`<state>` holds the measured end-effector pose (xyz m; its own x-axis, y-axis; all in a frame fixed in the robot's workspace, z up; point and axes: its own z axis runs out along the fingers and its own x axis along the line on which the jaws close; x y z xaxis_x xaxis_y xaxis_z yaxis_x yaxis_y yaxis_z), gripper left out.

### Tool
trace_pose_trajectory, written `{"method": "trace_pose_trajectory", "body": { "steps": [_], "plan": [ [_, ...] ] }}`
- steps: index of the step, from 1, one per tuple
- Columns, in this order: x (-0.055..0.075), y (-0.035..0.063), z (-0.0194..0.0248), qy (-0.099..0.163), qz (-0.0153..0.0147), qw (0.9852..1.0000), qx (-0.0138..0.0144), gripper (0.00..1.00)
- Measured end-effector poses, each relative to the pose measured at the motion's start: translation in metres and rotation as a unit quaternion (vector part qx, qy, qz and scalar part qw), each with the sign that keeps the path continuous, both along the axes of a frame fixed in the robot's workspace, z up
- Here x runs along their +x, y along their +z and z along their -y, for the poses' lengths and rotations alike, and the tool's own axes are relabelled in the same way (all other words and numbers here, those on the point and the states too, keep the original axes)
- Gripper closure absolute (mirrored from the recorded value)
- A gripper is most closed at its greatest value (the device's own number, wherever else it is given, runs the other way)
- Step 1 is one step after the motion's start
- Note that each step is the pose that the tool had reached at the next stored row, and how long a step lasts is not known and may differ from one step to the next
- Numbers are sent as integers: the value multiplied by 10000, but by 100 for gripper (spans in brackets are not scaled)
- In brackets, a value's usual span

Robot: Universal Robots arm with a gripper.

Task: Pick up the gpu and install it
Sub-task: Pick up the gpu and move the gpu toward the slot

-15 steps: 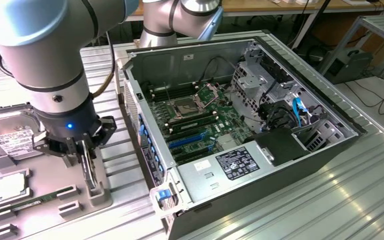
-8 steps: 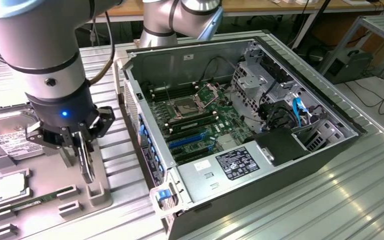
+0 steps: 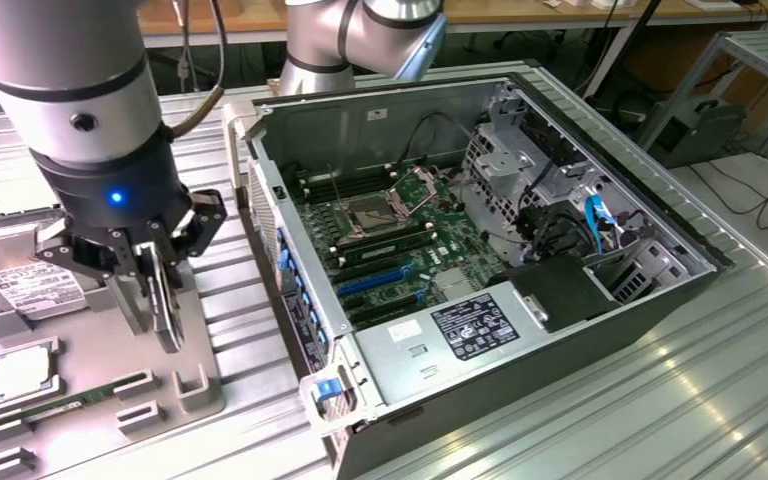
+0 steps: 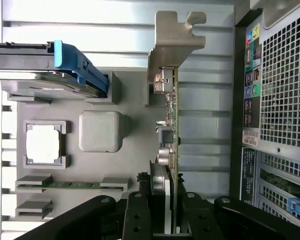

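My fingers (image 4: 138, 220) pinch the gpu (image 4: 171, 107) across its flat faces near one end, with the silver bracket (image 4: 173, 45) at the other. My gripper (image 3: 153, 315) holds it on edge over the grey tray (image 3: 91, 345), perhaps just clear of its slot. The card should be light, stiff and fragile, best gripped on bare board. I count one gpu, one drive (image 3: 31, 285), one memory stick (image 3: 57, 408), one processor (image 3: 17, 372) and one open case (image 3: 344, 130) beside the tray.

One gpu (image 4: 167, 82) — one computer case (image 3: 531, 390)
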<state>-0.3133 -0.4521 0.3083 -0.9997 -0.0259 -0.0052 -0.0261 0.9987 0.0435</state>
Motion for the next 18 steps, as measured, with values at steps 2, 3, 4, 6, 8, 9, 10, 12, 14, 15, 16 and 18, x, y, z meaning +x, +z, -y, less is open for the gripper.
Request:
{"method": "trace_pose_trajectory", "body": {
  "steps": [2,3,4,6,8,9,10,12,14,15,16,18],
  "plan": [
    [0,69,0,0,1,10000,1,72],
    [0,99,0,0,0,10000,2,72],
    [0,129,0,0,0,10000,2,72],
    [0,210,0,0,0,10000,2,72],
    [0,317,0,0,1,10000,2,72],
    [0,356,0,0,0,10000,2,72],
    [0,396,0,0,0,10000,1,72],
    [0,485,0,0,1,10000,2,72],
    [0,570,0,0,0,10000,2,72],
    [0,612,0,0,0,10000,1,72],
    [0,654,0,0,1,10000,2,72],
    [0,731,0,0,0,10000,1,72]
  ]
}}
